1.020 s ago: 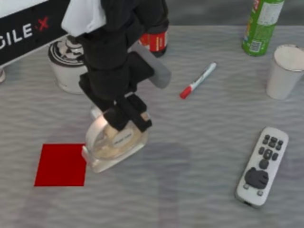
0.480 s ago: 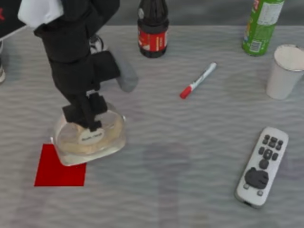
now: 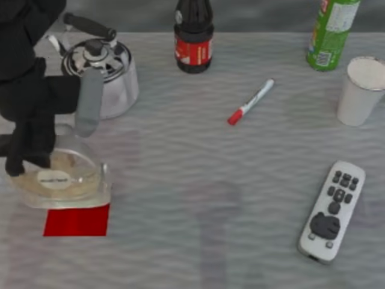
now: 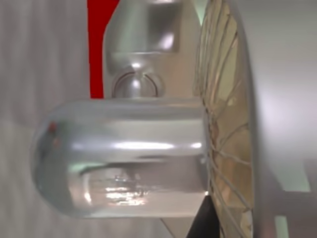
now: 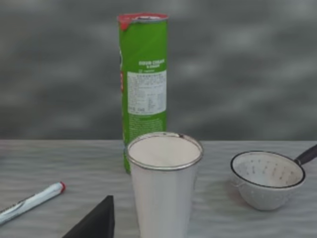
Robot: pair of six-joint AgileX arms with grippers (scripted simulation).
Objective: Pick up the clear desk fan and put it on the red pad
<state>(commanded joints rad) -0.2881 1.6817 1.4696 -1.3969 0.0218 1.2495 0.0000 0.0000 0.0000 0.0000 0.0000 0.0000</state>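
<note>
The clear desk fan [image 3: 57, 177] lies disc-up at the table's left edge, and its near rim covers the far strip of the red pad [image 3: 77, 221]. My left gripper [image 3: 27, 158] comes down from above and is shut on the fan's far-left rim. Whether the fan rests on the pad or hangs over it I cannot tell. The left wrist view is filled by the fan's beige grille [image 4: 228, 124] and its clear rear housing [image 4: 124, 158], with a strip of the red pad [image 4: 99, 44] behind. My right gripper [image 5: 94, 223] stays parked outside the top view.
A steel kettle [image 3: 102, 72] stands just behind the fan. A cola bottle [image 3: 194, 36], a red-capped marker [image 3: 249, 102], a green can [image 3: 332, 33], a white cup [image 3: 361, 90] and a remote [image 3: 332, 211] lie to the right. A small colander [image 5: 267, 178] sits by the cup.
My left arm has carried the fan leftward, from right of the pad to over the pad's far edge. The kettle, hidden before, has come into view.
</note>
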